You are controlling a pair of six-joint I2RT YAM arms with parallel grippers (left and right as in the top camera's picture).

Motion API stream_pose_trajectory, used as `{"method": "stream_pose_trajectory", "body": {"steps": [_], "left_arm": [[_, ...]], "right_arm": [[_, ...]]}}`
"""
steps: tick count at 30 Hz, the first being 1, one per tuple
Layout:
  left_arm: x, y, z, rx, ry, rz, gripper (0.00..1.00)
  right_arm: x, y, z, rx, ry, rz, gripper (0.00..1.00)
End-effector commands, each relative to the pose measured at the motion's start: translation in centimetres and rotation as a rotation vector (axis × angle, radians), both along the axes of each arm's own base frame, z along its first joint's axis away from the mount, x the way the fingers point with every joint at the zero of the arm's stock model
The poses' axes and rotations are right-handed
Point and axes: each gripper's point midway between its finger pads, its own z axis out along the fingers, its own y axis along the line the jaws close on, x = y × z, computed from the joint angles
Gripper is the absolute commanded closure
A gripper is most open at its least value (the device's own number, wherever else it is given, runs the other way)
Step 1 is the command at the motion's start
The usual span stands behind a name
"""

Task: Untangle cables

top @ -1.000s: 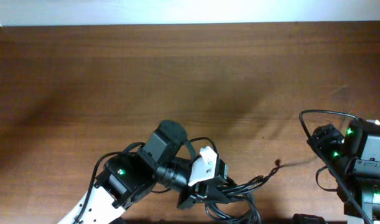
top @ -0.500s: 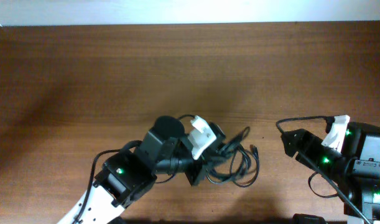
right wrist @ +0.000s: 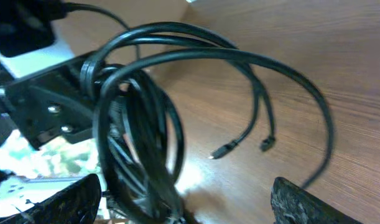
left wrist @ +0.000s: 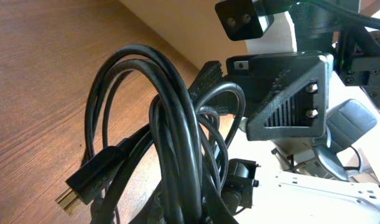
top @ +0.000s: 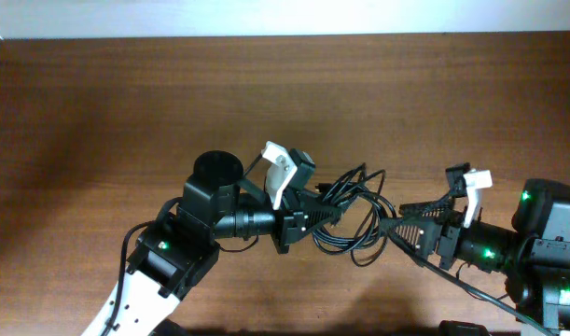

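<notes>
The cables (top: 357,213) are a tangled bundle of black loops hanging above the table's middle. My left gripper (top: 308,222) is shut on the bundle's left side and holds it up. In the left wrist view the loops (left wrist: 171,124) rise out of my jaws (left wrist: 196,214), and a gold-tipped plug (left wrist: 76,194) hangs at the lower left. My right gripper (top: 402,227) is open, right beside the bundle. In the right wrist view its fingers (right wrist: 183,205) are spread wide, with the loops (right wrist: 146,112) between and ahead of them. Two small plug ends (right wrist: 227,149) dangle over the wood.
The brown wooden table (top: 126,112) runs to a white wall at the back edge. The right arm's own thicker wires (top: 490,299) trail at the lower right. My right gripper body (left wrist: 283,93) fills the upper right of the left wrist view.
My left gripper has carried the cable bundle up from the front edge toward the table's middle. My right arm has swung left and reached out to the bundle with open fingers.
</notes>
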Motion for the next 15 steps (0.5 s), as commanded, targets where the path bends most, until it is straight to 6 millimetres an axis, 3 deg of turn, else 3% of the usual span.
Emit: {"method": "stream_pose_trajectory", "body": {"steps": [1, 9, 14, 15], "left_arm": [[-0.6, -0.1, 1.9, -0.052, -0.022, -0.028, 1.00], [-0.4, -0.6, 3.6, -0.118, -0.038, -0.047, 1.00], [0.0, -1.8, 2.9, -0.142, 0.019, -0.114, 1.00], [0.0, -2.0, 2.9, -0.147, 0.021, -0.136, 1.00]], "right_arm": [[-0.8, 0.7, 1.4, 0.066, -0.044, 0.070, 0.14], [-1.3, 1.1, 2.3, 0.105, -0.071, 0.112, 0.14], [-1.2, 1.1, 2.3, 0.104, -0.073, 0.111, 0.16], [-1.2, 1.1, 2.3, 0.104, -0.073, 0.111, 0.21]]}}
